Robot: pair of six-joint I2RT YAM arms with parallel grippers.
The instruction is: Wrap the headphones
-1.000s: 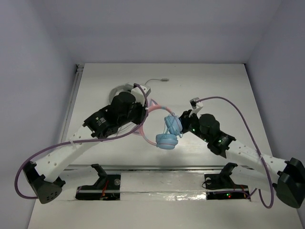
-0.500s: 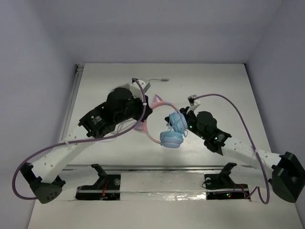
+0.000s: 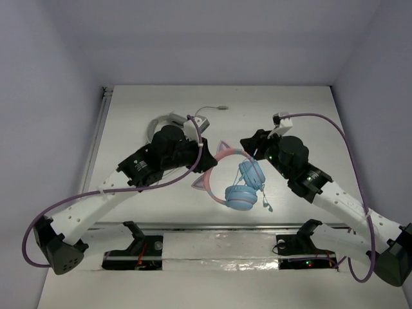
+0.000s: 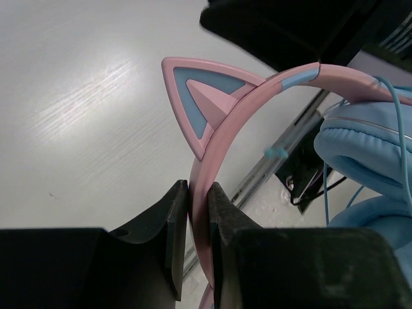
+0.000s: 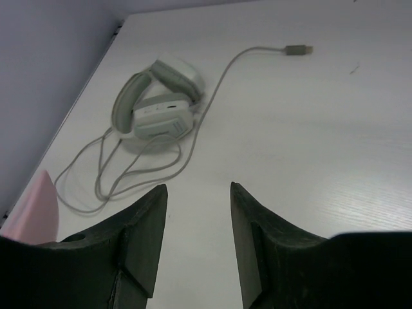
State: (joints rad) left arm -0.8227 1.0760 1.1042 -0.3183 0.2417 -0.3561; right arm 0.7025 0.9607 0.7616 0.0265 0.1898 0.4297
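- The left gripper (image 4: 197, 215) is clenched on the pink headband of the headphones (image 3: 239, 196), just below 1 cat ear (image 4: 203, 106).
- The headband runs edge-on between the 2 fingers (image 4: 170, 219), touching both.
- The headphones sit mid-table between the 2 arms, with the 2 light blue ear cups (image 4: 360, 148) stacked close together on the near side of the band.
- Whether the cups touch the table (image 3: 296, 116) cannot be told.
- The thin cable (image 4: 402, 161) hangs loosely beside the cups.
- The right gripper (image 5: 199, 212) is released, jaws apart with nothing between them, just beside the headband's far right side.
- The white-grey headphones (image 5: 158, 106) lie at the far left of the table with their own cable (image 5: 225, 71) trailing.
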